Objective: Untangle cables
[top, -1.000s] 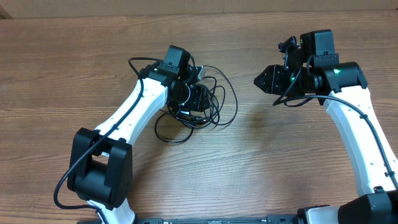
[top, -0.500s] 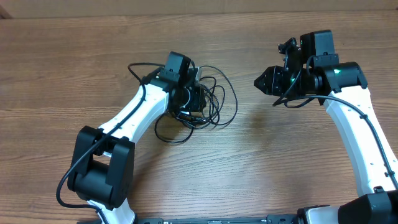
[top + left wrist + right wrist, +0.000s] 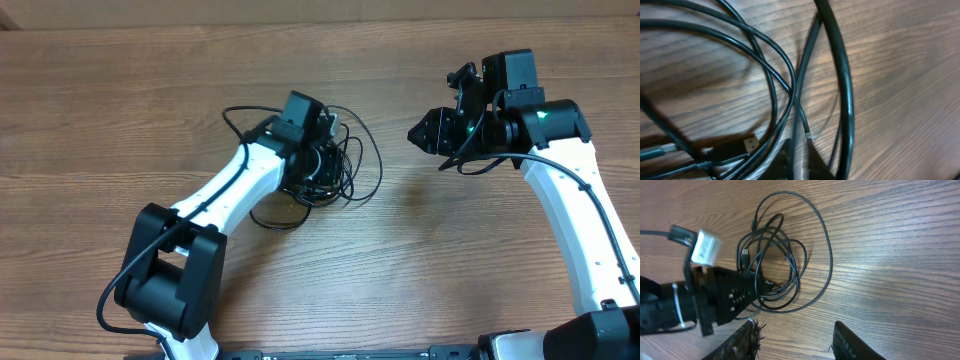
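Note:
The cables (image 3: pixel 362 160) lie as a loose tangle of thin black loops at the middle of the wooden table. They also show in the right wrist view (image 3: pixel 812 255). My left gripper (image 3: pixel 318 165) is down in the tangle. In the left wrist view its jaws (image 3: pixel 800 167) stand almost together, with one thin cable (image 3: pixel 799 115) running between them. A small USB plug (image 3: pixel 747 145) lies just left of the fingertips. My right gripper (image 3: pixel 418 130) is open and empty to the right of the tangle, and its fingers (image 3: pixel 742 342) stand wide apart above bare wood.
The left arm's own thicker black cable (image 3: pixel 240 112) loops out left of the tangle. The left wrist's black body (image 3: pixel 725 297), with a white label (image 3: pixel 705 247), covers the tangle's left side in the right wrist view.
My left gripper has moved right and a little nearer, further into the tangle; the loop at the tangle's lower left has not moved. The right arm has not moved.

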### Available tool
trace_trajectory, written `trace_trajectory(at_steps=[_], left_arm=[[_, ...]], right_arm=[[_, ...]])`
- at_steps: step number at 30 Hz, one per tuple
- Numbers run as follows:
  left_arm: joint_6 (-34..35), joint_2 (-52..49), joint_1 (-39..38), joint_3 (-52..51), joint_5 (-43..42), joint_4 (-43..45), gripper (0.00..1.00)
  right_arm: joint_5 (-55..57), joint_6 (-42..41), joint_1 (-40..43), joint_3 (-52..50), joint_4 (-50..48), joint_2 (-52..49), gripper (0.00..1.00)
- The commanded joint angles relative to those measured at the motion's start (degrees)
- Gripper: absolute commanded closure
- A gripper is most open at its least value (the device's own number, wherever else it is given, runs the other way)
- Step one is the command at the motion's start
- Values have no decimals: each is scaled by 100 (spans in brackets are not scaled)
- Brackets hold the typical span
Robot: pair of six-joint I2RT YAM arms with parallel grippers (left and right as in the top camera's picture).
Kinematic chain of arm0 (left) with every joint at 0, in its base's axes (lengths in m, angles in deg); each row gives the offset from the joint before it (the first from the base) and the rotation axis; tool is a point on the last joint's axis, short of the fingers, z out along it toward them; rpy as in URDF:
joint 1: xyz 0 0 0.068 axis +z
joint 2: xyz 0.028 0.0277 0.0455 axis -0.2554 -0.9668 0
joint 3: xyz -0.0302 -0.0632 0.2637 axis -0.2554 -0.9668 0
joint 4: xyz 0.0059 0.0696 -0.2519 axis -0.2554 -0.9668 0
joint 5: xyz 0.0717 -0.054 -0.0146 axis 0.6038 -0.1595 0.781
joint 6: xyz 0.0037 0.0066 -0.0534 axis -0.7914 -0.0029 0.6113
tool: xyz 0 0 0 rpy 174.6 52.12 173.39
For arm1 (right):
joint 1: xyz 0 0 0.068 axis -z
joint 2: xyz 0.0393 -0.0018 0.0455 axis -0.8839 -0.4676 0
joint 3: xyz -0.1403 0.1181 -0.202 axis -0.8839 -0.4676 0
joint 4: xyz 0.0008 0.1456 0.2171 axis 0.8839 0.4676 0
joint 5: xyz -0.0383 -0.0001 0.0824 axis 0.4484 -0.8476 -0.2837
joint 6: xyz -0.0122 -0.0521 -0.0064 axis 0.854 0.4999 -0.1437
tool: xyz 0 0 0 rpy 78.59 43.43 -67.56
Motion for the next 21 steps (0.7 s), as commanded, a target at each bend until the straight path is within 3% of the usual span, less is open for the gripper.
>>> trace_trajectory(at_steps=[1, 12, 17, 21], left_arm=[[9, 120, -70, -50, 258, 39, 96], [-398, 719, -48, 105, -577, 74, 96], [-466, 831, -59, 105, -448, -72, 96], [-442, 811, -59, 103, 415, -535, 96]], right_arm=[[-55, 26, -22, -28, 55, -13, 55], [-76, 31, -229, -133, 42, -138, 55], [-72, 28, -627, -133, -160, -345, 54], [-74, 24, -946, -133, -372, -634, 54]])
